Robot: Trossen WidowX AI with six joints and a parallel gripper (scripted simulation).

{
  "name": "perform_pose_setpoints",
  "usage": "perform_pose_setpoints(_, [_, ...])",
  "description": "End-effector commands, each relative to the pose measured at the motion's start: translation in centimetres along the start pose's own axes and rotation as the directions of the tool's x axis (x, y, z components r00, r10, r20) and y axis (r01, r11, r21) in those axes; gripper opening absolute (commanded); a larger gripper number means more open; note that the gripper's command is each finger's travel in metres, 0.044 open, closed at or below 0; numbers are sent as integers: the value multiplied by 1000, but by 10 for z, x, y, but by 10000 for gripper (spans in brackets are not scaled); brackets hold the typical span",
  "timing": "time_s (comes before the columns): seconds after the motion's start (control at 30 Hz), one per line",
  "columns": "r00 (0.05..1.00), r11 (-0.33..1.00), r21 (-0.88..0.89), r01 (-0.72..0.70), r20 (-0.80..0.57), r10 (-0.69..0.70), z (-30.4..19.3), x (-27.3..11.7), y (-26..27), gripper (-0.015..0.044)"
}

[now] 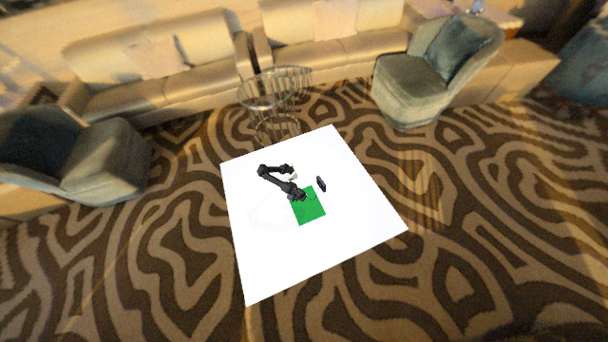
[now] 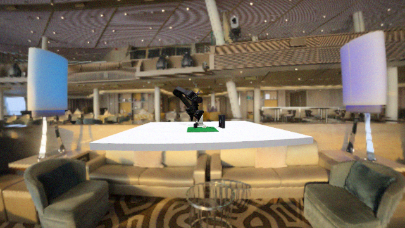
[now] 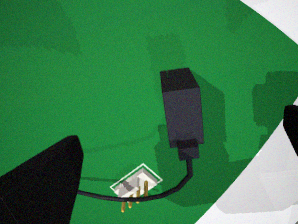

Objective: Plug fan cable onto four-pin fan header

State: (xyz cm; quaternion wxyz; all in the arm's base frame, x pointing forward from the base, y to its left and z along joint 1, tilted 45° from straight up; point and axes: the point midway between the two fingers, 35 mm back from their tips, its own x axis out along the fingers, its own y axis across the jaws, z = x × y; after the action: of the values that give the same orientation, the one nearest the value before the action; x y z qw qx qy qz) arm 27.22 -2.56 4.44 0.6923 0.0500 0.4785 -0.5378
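Pincer (image 1: 299,196) (image 2: 196,121) (image 3: 185,131) released and empty, the grasp was still to make: the plug (image 3: 183,112) stood between its fingertips, needing a straddling descent, beside the bare header (image 3: 136,183).

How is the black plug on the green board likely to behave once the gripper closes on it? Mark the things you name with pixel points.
The black plug (image 3: 183,112) looks like a rigid block, so it probably won't squash. Its flat faces should resist rolling and suit the open gripper (image 1: 299,196). The thin, curving cable (image 3: 170,195) looks flexible and may drag or swing, perhaps twisting the plug slightly.
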Motion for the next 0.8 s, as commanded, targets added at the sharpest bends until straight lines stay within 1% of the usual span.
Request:
perform_pose_setpoints(0.0, [1000, 1000, 1, -3, 6, 3, 2, 5, -1, 440])
perform_pose_setpoints(0.77, [1000, 1000, 1, -3, 7, 3, 2, 43, -1, 440])
